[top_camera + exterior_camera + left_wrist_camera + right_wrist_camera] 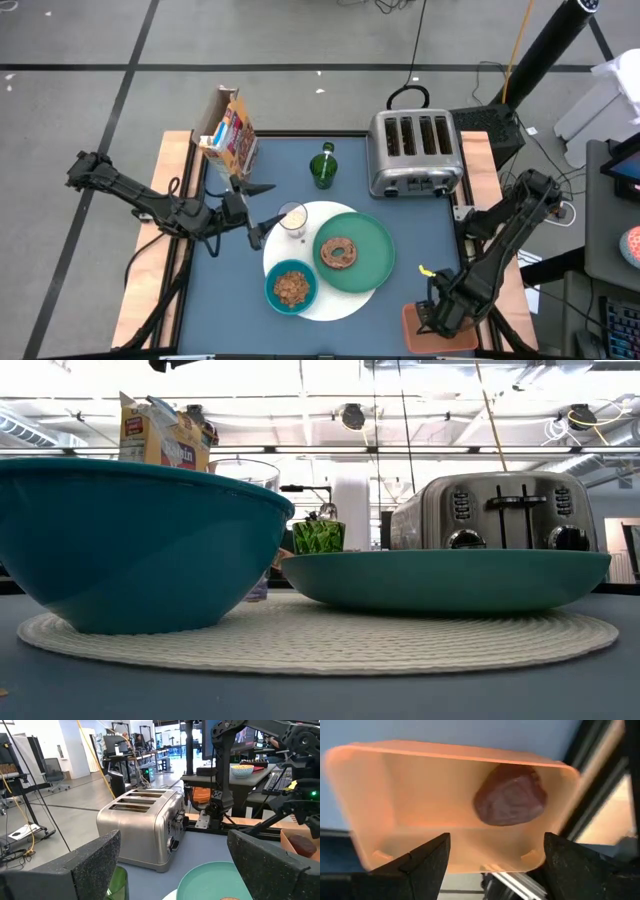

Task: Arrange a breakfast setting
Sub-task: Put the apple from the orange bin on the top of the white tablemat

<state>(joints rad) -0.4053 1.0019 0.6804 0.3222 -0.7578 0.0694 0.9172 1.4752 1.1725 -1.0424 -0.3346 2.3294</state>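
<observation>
A large white round disc [335,300] lies on the blue table. On it stand a green dinner plate [372,262] bearing a brown bagel [339,252], a teal bowl [292,288] of cereal, and a small clear milk glass [293,218]. My left gripper [260,212] is open just left of the glass and touches nothing. My right gripper [495,862] is open above an orange tray [420,795] at the table's near right corner. A dark-red fruit [509,801] lies in that tray. A spoon stands in the green glass.
A steel toaster [415,150] stands at the far right. A green glass [322,167] is at the far middle, and a cereal box [228,130] at the far left. In the low view the bowl [130,540] and plate [450,575] fill the foreground.
</observation>
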